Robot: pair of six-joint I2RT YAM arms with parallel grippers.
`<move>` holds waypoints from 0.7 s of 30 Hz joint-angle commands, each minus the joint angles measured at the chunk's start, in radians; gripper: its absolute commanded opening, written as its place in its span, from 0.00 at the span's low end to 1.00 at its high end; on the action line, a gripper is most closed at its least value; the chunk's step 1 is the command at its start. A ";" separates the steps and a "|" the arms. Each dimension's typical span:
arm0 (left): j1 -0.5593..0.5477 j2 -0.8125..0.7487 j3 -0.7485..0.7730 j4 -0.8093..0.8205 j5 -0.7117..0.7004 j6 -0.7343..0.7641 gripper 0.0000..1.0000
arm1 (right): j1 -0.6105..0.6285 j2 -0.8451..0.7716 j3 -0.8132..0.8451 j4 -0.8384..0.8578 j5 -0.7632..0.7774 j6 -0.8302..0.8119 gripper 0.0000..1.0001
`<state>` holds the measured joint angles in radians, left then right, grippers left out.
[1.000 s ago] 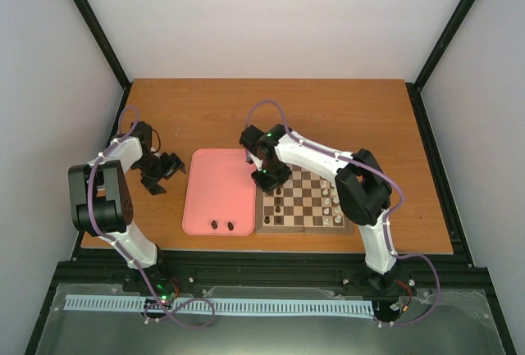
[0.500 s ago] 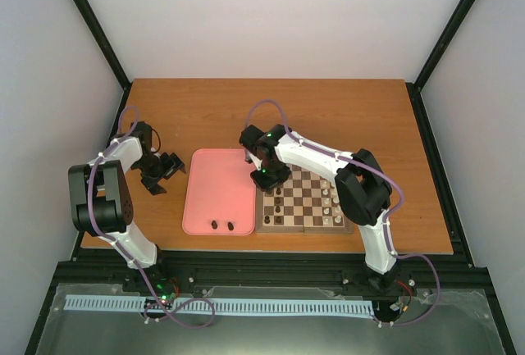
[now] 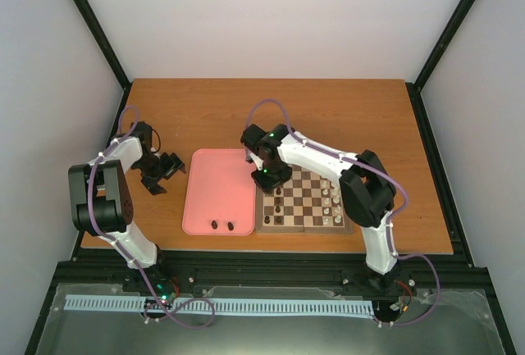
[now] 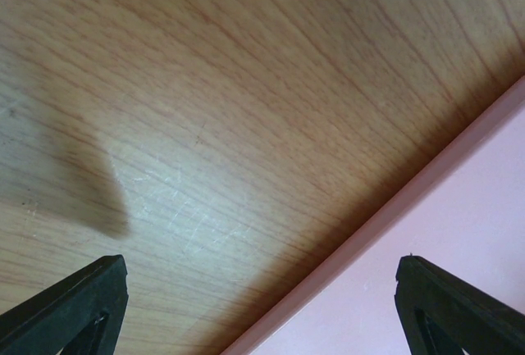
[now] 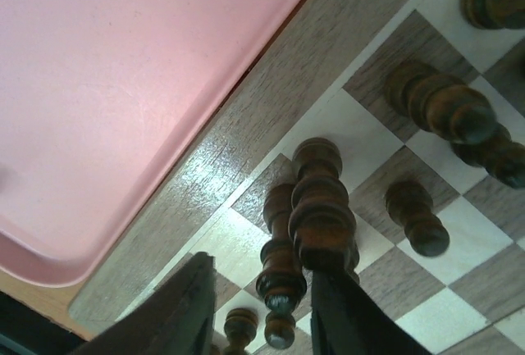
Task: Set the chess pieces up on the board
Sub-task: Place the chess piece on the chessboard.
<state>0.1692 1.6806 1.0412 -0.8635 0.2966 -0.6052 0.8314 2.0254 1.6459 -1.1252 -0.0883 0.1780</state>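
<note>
Right claw (image 5: 261, 277), slightly parted, straddles dark brown chess pieces (image 5: 318, 207) at the checkered wooden board's (image 5: 271, 109) left edge; left claw (image 4: 258, 289) gapes empty.

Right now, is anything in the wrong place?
Yes. Two dark chess pieces sit on the pink tray, near its front edge, not on the board with the others.

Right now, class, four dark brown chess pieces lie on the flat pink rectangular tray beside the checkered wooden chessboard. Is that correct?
Not quite: only two dark brown chess pieces lie on the flat pink rectangular tray, not four. It does sit beside the checkered wooden chessboard. The top external view shows this.
</note>
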 commanded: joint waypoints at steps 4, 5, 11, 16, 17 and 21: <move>0.002 0.006 0.036 0.003 0.004 0.018 1.00 | -0.005 -0.065 0.022 0.000 0.005 -0.007 0.38; 0.003 0.006 0.035 0.004 0.004 0.017 1.00 | -0.006 -0.070 0.027 -0.001 0.009 -0.007 0.38; 0.003 0.004 0.037 0.004 0.008 0.016 1.00 | -0.006 -0.094 0.074 -0.031 0.048 0.000 0.44; 0.002 0.001 0.040 0.002 0.007 0.017 1.00 | -0.005 -0.089 0.169 -0.065 0.052 -0.008 0.46; 0.002 -0.001 0.039 0.001 0.008 0.017 1.00 | -0.005 -0.084 0.191 -0.072 0.037 -0.014 0.46; 0.001 -0.008 0.036 0.003 0.009 0.016 1.00 | 0.029 -0.048 0.278 -0.118 0.001 -0.033 0.46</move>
<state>0.1692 1.6806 1.0428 -0.8635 0.2970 -0.6052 0.8333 1.9789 1.8412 -1.1862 -0.0650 0.1684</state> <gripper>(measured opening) 0.998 0.460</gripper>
